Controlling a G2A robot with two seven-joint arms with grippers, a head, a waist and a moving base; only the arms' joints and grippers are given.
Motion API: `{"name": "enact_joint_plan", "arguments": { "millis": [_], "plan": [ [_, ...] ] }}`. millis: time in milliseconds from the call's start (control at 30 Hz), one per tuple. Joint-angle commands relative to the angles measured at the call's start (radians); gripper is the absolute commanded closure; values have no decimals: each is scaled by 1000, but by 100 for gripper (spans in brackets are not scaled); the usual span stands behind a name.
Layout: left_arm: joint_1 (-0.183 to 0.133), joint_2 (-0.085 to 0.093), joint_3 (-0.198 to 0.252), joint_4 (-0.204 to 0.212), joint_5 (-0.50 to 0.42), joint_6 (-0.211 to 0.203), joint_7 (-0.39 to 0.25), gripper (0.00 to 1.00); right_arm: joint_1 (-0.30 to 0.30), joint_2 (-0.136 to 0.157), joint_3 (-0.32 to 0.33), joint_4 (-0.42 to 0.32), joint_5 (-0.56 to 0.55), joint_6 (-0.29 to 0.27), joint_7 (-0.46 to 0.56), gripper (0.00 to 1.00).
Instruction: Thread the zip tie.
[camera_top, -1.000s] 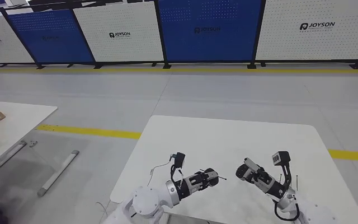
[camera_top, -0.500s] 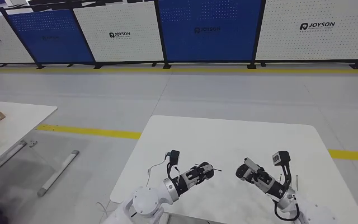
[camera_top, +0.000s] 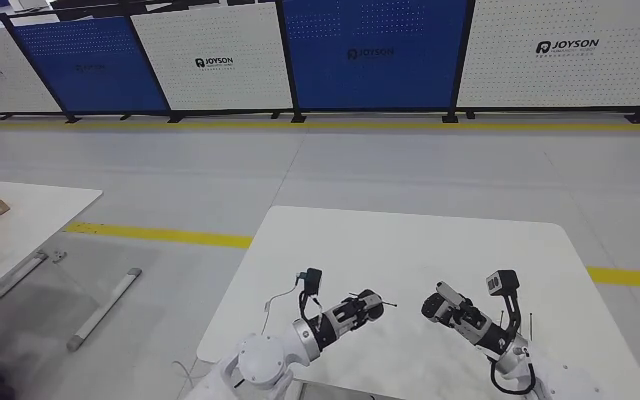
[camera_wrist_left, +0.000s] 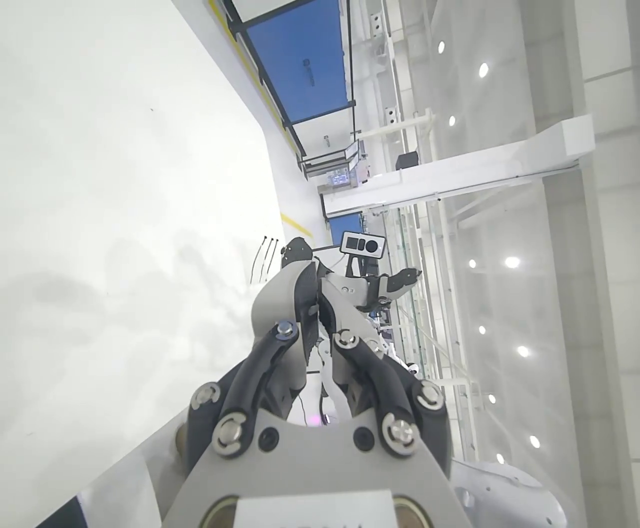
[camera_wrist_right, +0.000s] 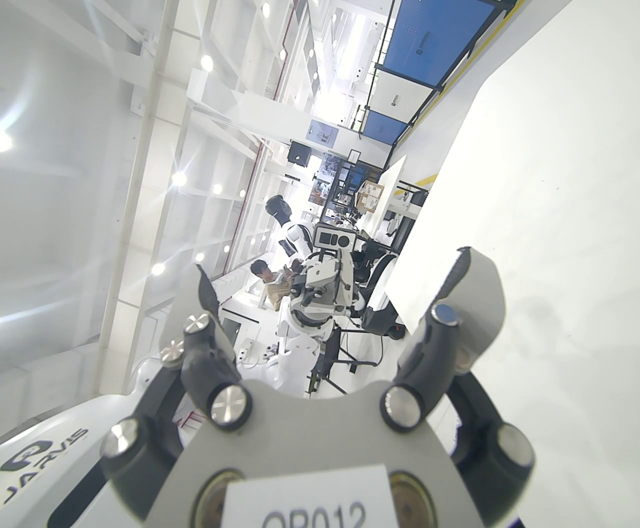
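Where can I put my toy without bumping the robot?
The table is bare across its far half, beyond both claws. Crowded along the near edge: left claw pinching a zip tie, open right claw, spare zip ties.

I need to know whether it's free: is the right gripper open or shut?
Open. The right gripper has its fingers far apart in its wrist view, with nothing held between them.

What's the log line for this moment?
left claw: shut on zip tie | right claw: open, empty | spare zip ties: on table | claws: apart
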Motion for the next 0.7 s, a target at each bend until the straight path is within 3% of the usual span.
{"name": "enact_joint_plan", "arguments": {
  "millis": [0, 100, 467, 567, 667],
  "plan": [
    [3, -3, 5, -4, -39, -35, 2, 100, 0, 0, 0, 0, 0, 0, 0, 0],
    [12, -2, -5, -8, -68, -78, -8, 100, 0, 0, 0, 0, 0, 0, 0, 0],
    [19, 1, -7, -14, -38, -59, -9, 100, 0, 0, 0, 0, 0, 0, 0, 0],
    [12, 0, 6, -12, -3, -33, 11, 100, 0, 0, 0, 0, 0, 0, 0, 0],
    [8, 0, 7, -37, -50, -23, -9, 100, 0, 0, 0, 0, 0, 0, 0, 0]
  ]
}}
